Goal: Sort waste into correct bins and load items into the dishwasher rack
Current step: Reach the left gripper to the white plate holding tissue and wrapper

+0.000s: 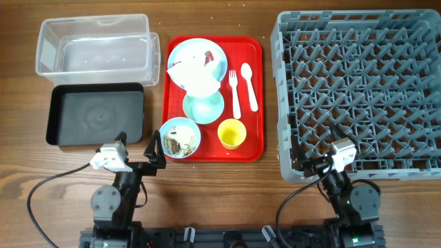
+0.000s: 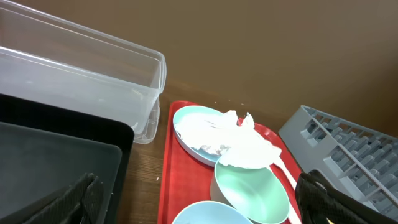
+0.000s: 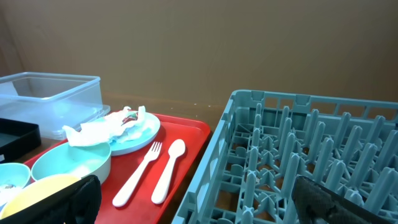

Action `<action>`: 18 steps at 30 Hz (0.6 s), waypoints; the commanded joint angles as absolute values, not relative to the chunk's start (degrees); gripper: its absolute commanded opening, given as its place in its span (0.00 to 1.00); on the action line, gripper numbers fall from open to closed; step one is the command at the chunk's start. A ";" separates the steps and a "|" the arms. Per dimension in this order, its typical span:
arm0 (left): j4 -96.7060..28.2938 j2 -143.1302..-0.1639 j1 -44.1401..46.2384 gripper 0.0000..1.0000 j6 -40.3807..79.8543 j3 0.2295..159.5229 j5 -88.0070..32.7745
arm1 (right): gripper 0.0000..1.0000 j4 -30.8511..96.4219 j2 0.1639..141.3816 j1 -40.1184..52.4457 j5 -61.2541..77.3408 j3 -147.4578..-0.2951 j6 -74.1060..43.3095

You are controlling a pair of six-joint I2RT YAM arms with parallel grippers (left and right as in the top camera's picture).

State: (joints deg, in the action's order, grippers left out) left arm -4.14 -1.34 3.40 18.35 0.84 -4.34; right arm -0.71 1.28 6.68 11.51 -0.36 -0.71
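Note:
A red tray [image 1: 256,103] holds a pale blue plate [image 1: 213,55] with a crumpled white napkin [image 1: 196,77] and a bit of red wrapper [image 1: 205,57] on it. Below are an empty blue-green bowl [image 1: 204,107], a bowl [image 1: 180,138] with brownish food scraps, a yellow cup [image 1: 232,133], a white fork [image 1: 235,93] and spoon [image 1: 249,86]. The clear tub [image 1: 93,45] and black tray [image 1: 96,114] lie left. The grey rack [image 1: 358,93] is right. My left gripper [image 1: 157,155] is open near the scrap bowl. My right gripper [image 1: 320,165] is open at the rack's near edge.
The wooden table's [image 1: 21,158] front edge carries both arm bases. In the left wrist view the tub [image 2: 81,68], the napkin [image 2: 245,146] and the empty bowl [image 2: 252,186] show. In the right wrist view the fork [image 3: 138,174] and the rack [image 3: 292,162] show.

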 commanded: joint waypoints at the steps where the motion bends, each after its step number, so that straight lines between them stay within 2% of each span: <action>1: -3.86 -1.56 3.66 1.00 18.52 0.32 -6.11 | 1.00 -0.89 1.19 6.50 11.20 -0.30 -0.05; 6: -0.16 -1.56 3.64 1.00 18.44 0.62 -12.25 | 1.00 -0.89 1.19 6.50 11.20 -0.30 -0.05; 12: -1.21 -4.16 3.64 1.00 18.41 6.42 -12.23 | 1.00 -0.89 1.19 6.50 11.20 -0.30 -0.05; 15: -2.46 -11.84 3.64 1.00 17.56 13.26 -12.29 | 1.00 -0.89 1.19 6.50 11.20 -0.30 -0.05; 18: -7.05 -25.74 3.66 1.00 14.55 26.00 -13.10 | 1.00 -0.89 1.19 6.50 11.20 -0.30 -0.05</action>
